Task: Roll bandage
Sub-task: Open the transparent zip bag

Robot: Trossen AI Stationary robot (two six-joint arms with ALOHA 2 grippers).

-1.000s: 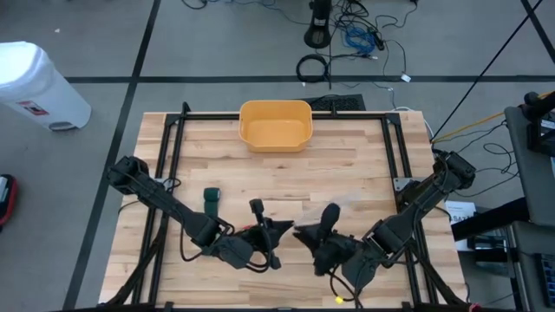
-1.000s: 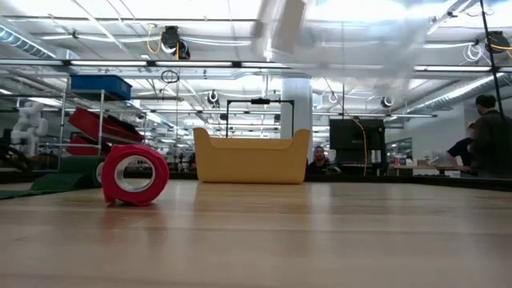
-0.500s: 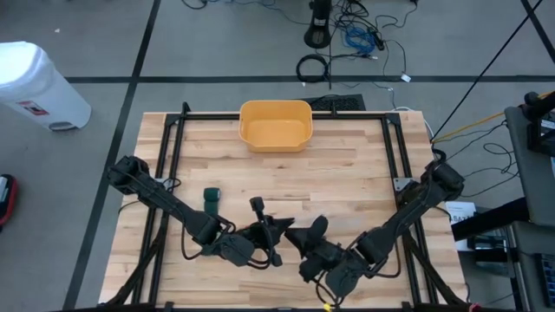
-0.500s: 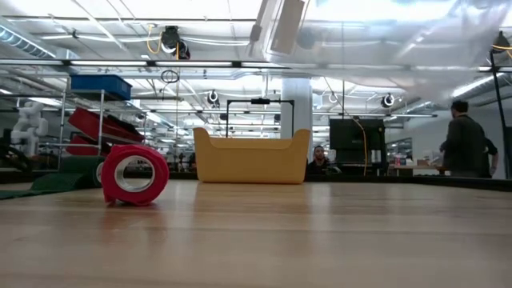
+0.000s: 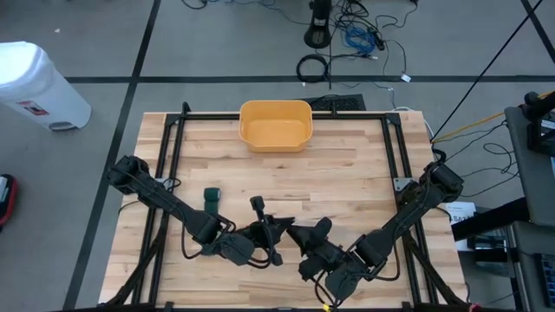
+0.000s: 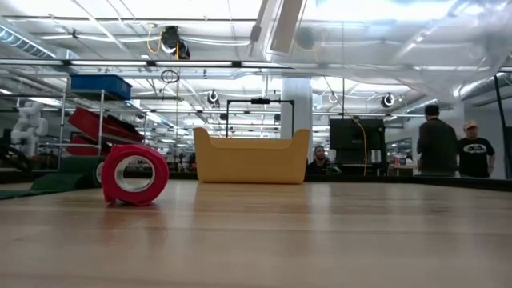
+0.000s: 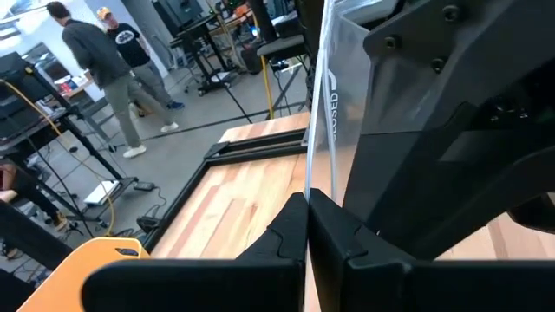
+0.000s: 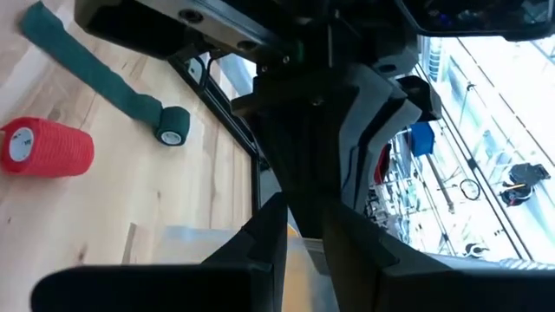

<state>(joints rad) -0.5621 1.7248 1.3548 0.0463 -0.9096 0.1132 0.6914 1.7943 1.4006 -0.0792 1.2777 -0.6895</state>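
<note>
A dark green bandage lies partly unrolled on the table; its strip ends in a small roll. Beside it rests a red bandage roll on its side. Neither gripper touches them. Both grippers meet over the table's near middle. My left gripper is shut on a clear plastic bag, which is held high above the table. The bag bears printed letters. My left gripper pinches the clear bag's edge between its two fingers, beside the printed strip. The fingers reach out nearly level toward the right arm. The film stands edge-on and runs up from the fingers, clear of the table. My right gripper has its fingers part open at the bag's film, coming nearly level from the table's right. Its own fingers hide the place between them, so I cannot name the part. The bag hangs clear of the table.
A yellow bin stands at the table's far middle. Black frame rails run along the table's left and right sides. People stand in the room beyond the table. A white bin stands on the floor at far left.
My right gripper has sunk and gone toward the table's left and near edge, closer to my left gripper, rolling about its own line as it went. It has stayed still for the last half second. The bag's film has shifted with it.
</note>
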